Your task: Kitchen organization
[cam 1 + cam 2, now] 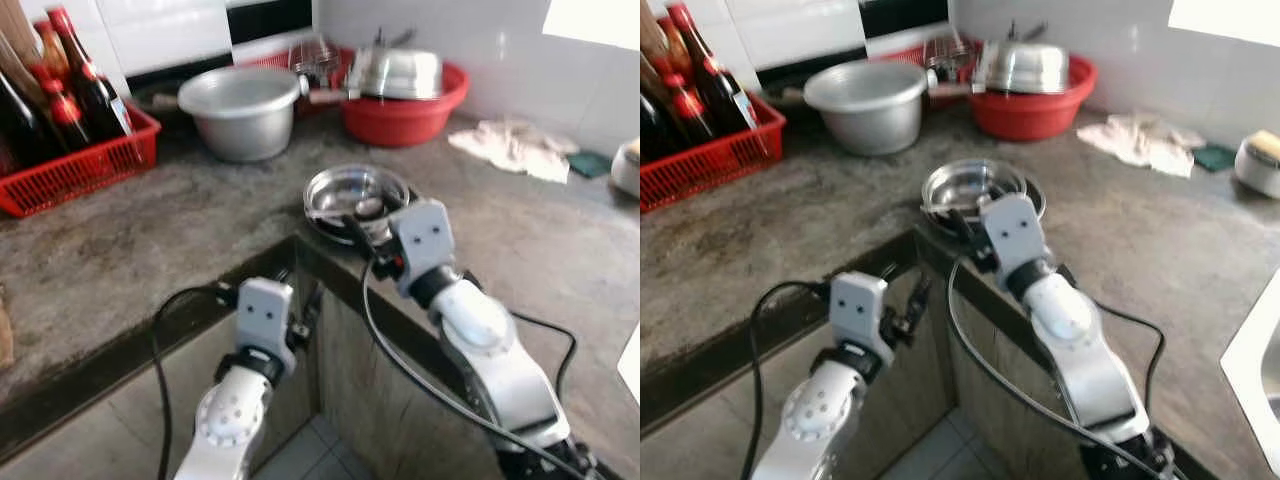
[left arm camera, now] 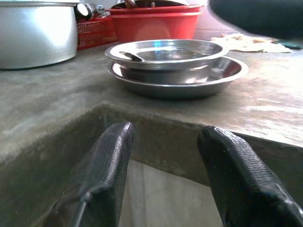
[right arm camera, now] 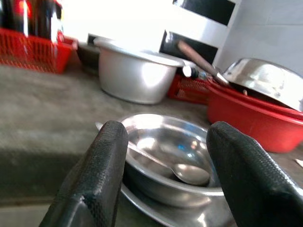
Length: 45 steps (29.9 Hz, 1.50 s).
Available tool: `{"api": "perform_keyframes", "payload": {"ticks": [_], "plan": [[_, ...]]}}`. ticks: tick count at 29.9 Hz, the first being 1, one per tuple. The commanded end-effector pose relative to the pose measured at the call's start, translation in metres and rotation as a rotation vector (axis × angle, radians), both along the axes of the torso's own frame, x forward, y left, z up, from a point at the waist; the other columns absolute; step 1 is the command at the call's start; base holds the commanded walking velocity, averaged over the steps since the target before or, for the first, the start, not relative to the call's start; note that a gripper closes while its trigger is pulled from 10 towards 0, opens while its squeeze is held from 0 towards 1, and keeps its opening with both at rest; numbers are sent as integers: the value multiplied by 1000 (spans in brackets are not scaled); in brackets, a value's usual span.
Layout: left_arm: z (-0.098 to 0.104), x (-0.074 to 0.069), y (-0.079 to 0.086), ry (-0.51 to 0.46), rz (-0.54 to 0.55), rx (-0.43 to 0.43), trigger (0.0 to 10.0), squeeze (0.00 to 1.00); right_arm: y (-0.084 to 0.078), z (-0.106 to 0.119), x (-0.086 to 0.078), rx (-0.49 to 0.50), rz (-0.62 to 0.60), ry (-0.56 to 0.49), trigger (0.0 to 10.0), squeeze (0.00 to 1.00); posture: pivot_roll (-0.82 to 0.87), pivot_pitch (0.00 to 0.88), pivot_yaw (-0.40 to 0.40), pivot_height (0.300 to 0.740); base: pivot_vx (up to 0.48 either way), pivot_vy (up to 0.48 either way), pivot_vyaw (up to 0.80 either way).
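Steel bowl (image 1: 352, 192) nested on plate (image 1: 318, 222) at the counter (image 1: 150, 230) corner, spoon (image 3: 176, 169) inside.
Head: right gripper (image 1: 372, 232) at bowl. Left wrist: left gripper (image 2: 163, 177) spread, below edge. Right wrist: fingers spread. Likely light, rigid, slippery; pinch the rim.

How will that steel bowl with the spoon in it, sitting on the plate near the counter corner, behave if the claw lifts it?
The steel bowl looks thin and shiny, so probably light but slippery between the right claw fingers. The spoon lies loose inside and would likely slide or rattle if tilted. Resting unfixed on the plate, it may skid rather than lift cleanly.
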<state>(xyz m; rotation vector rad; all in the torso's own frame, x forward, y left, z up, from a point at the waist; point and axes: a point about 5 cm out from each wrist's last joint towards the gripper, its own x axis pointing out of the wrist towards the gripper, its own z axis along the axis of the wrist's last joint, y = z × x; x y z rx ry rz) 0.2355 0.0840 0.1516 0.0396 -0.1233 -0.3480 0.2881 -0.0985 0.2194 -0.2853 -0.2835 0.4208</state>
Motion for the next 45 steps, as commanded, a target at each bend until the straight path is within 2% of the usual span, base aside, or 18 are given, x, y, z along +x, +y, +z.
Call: {"api": "perform_keyframes", "payload": {"ticks": [1, 2, 4, 14, 15, 16, 21, 22, 23, 32, 45], "plan": [[1, -3, 4, -9, 19, 10, 10000, 0, 9, 7, 6, -41, 45, -40, 10000, 0, 99, 91, -40, 740, 0, 0, 800], [1, -3, 4, -9, 19, 10, 10000, 0, 9, 7, 6, -41, 45, -40, 10000, 0, 99, 91, -40, 740, 0, 0, 800], [0, -6, 2, -3, 19, 5, 10000, 0, 13, 11, 19, -84, 58, -44, 10000, 0, 105, 92, -45, 740, 0, 0, 800], [-1, -9, 1, 3, 19, 3, 10000, 0, 13, 18, 32, -96, 54, -58, 10000, 0, 106, 95, -51, 740, 0, 0, 80], [-1, -9, 0, 3, 13, 1, 10000, 0, 14, 18, 36, -114, 55, -54, 10000, 0, 107, 96, -51, 740, 0, 0, 0], [-1, -10, 0, 3, 9, -1, 10000, 0, 14, 18, 39, -118, 56, -57, 10000, 1000, 106, 98, -51, 740, 0, 0, 0], [0, -11, -2, -1, 1, -6, 10000, 0, 16, 15, 47, -145, 58, -49, 10000, 1000, 108, 102, -51, 740, 0, 0, 0], [2, -11, -2, -12, -1, -11, 10000, 0, 17, 15, 50, -159, 55, -48, 10000, 455, 110, 106, -52, 740, 0, 0, 0], [4, -11, -2, -19, -1, -14, 10000, 0, 17, 14, 51, -169, 53, -45, 10000, 0, 110, 107, -52, 740, 0, 0, 0], [5, -14, -2, -23, -3, -18, 10000, 0, 20, 5, 62, -285, 25, -31, 10000, 0, 114, 124, -56, 740, 0, 0, 0], [5, -13, -3, -20, -1, -17, 10000, 0, 18, 4, 72, -343, -16, -36, 9804, 0, 112, 129, -58, 740, 0, 0, 0]]}}
